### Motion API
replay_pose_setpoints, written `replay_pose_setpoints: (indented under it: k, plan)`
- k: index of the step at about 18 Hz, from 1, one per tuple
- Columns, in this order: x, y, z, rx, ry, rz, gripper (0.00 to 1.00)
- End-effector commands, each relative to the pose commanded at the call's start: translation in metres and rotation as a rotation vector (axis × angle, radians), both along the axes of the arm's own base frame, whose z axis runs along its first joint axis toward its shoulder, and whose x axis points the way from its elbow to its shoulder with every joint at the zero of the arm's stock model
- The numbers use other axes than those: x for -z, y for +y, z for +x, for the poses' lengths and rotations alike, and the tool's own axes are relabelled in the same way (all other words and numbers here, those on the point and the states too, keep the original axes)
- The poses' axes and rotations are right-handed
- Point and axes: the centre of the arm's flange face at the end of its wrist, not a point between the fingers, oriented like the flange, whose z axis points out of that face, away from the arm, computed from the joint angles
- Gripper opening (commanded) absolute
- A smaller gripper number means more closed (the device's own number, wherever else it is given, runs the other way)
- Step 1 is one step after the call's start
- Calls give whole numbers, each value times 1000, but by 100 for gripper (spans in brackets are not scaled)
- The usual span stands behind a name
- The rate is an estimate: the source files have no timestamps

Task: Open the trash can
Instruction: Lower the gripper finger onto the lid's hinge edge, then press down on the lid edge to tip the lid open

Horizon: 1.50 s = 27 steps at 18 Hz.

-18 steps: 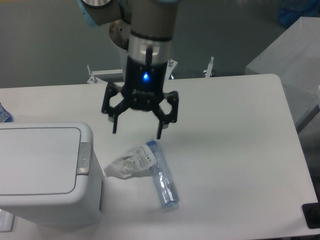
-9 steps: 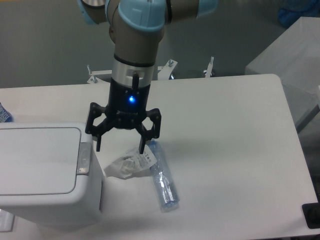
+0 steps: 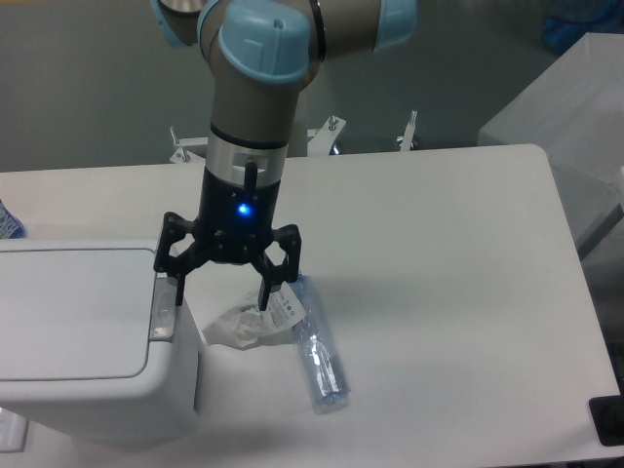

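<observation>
Bottle on white table

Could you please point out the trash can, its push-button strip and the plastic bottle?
trash can [image 3: 73, 312], fixed camera, on the flat lid.
push-button strip [image 3: 163, 312], fixed camera, on its grey middle.
plastic bottle [image 3: 317, 356], fixed camera, on the clear body.

smooth white plastic trash can, clear plastic bottle

White trash can, grey button strip; black end effector; clear bottle.
</observation>
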Motion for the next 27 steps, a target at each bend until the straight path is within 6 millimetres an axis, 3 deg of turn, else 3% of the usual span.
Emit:
replay_pose_setpoints:
  k: [27]
  plan:
    - [12,7,1,9,-11,-14,100]
